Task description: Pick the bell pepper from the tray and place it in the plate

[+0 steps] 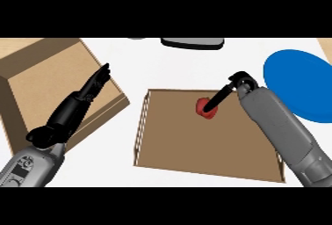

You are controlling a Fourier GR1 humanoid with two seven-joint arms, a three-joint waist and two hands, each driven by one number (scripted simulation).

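Observation:
A small red bell pepper [205, 110] lies in the far part of the brown tray [194, 149] at the centre of the counter. My right hand [228, 91] comes down from the right, and its straight fingers reach the pepper's top and hide part of it. I see no finger curled round the pepper. The blue plate [299, 83] lies to the right of the tray, partly behind my right forearm. At the left, my left hand [88, 94] rests open with fingers pointing up and right, away from the tray.
A large open cardboard box [39, 70] stands at the left, under my left hand. A dark grey object [193, 42] sits at the counter's far edge. White counter [168, 66] shows between the box, tray and plate.

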